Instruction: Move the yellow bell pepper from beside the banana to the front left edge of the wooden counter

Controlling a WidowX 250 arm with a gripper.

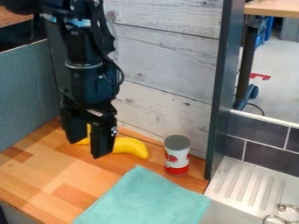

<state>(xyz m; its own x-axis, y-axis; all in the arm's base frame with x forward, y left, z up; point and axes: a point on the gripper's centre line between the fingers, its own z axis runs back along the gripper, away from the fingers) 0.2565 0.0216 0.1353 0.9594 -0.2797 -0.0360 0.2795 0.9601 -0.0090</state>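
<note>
In the camera view, a whitewashed wall of wide wooden boards rises at twelve o'clock, behind a butcher-block wooden counter that spreads from six to nine o'clock. The robot's arm comes down from eleven o'clock, and its black two-finger gripper hangs over the counter at eight o'clock from the centre. The claw is spread, with a clear gap between its two fingers and nothing pinched there. A turquoise cloth lies toward five o'clock from the claw, and a pale ribbed drainboard is at four o'clock from the centre. The curved yellow banana lies behind the claw, partly hidden, its rounded end at three o'clock; whether they touch, I cannot tell. Farther out at three o'clock stands a red-and-white can with a grey top, near the cloth.
</note>
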